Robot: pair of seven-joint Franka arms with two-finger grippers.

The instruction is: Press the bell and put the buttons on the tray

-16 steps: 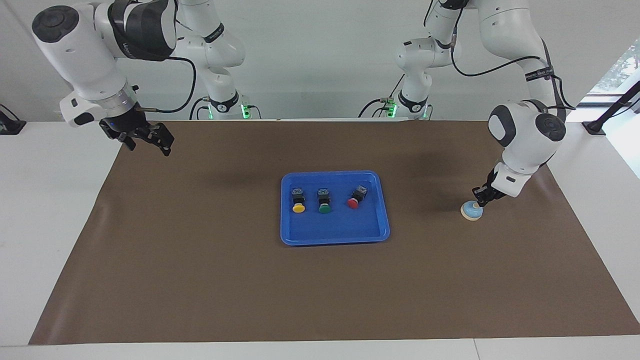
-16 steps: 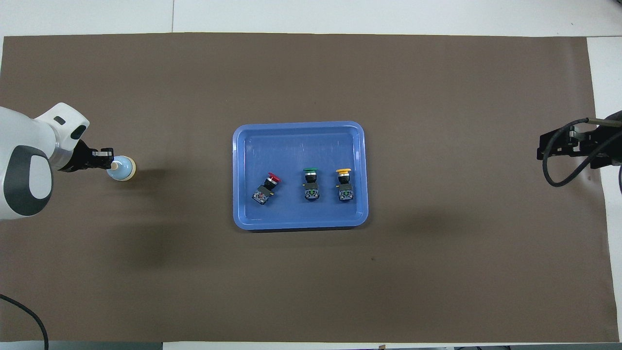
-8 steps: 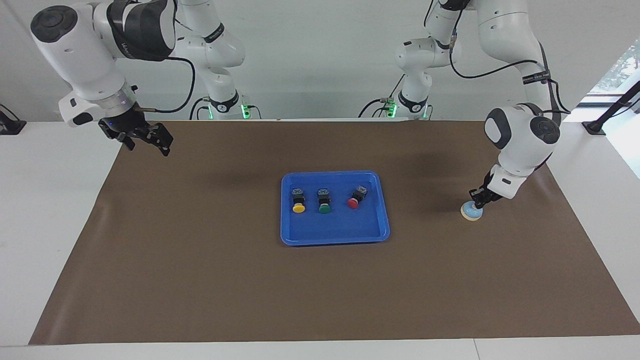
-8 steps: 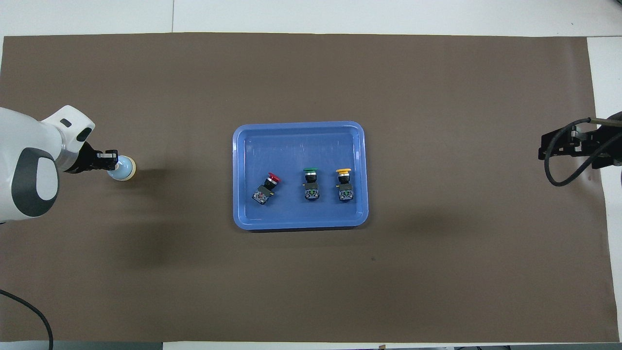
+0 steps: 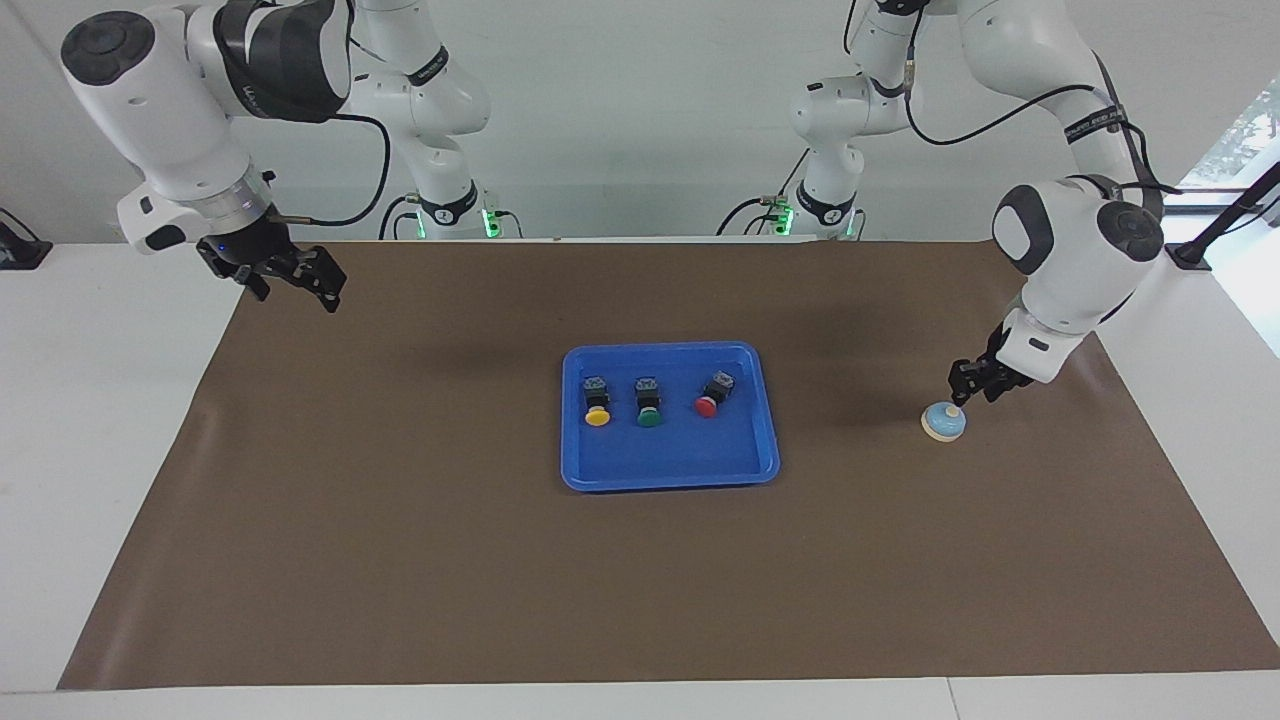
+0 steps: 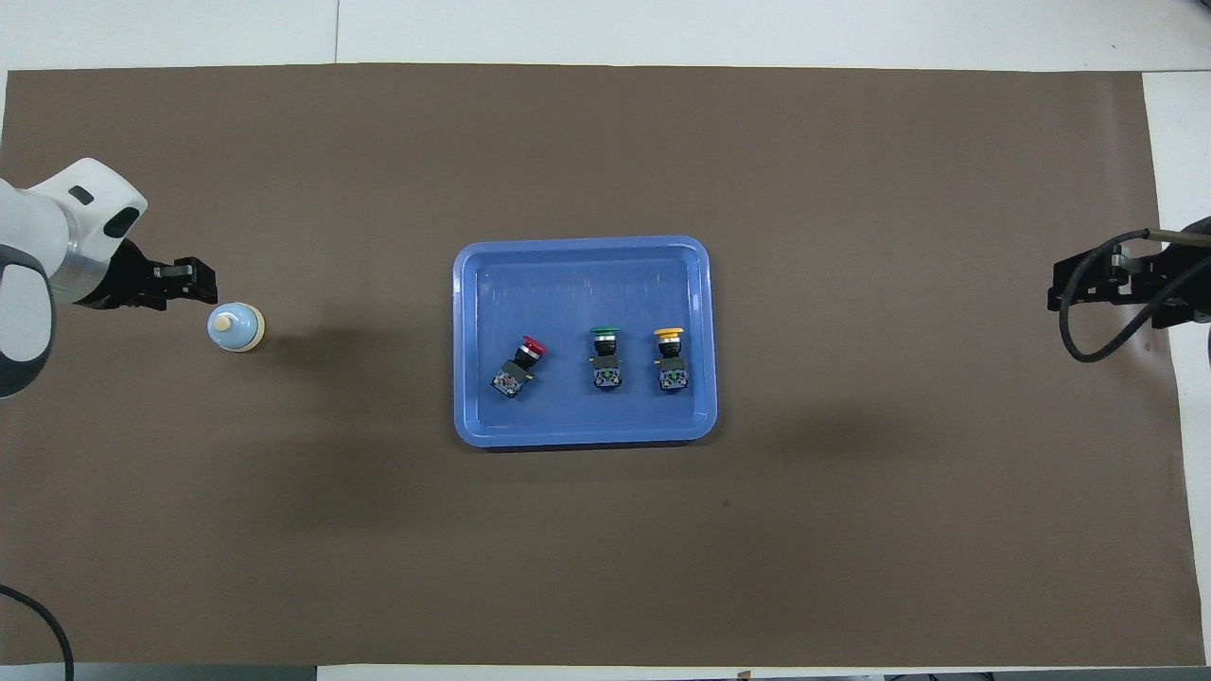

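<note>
The light-blue bell point(image 5: 943, 422) point(image 6: 236, 327) stands on the brown mat toward the left arm's end of the table, its cream knob uncovered. My left gripper point(image 5: 978, 385) point(image 6: 210, 284) hangs just above and beside it, open, touching nothing. The blue tray point(image 5: 670, 480) point(image 6: 582, 435) lies in the middle of the mat. In it lie the yellow button point(image 5: 597, 405) point(image 6: 670, 359), the green button point(image 5: 648, 404) point(image 6: 605, 357) and the red button point(image 5: 712, 394) point(image 6: 520, 364), the red one skewed. My right gripper point(image 5: 300, 275) point(image 6: 1052, 288) waits open and empty over the mat's edge at the right arm's end.
A brown mat point(image 5: 400, 520) covers most of the white table. The right arm's black cable point(image 6: 1088, 322) loops over the mat's edge beside its gripper.
My left gripper has lifted off the bell's knob and drawn back toward its own end, its fingers parting. The bell, tray and buttons stay put; the right arm barely shifts.
</note>
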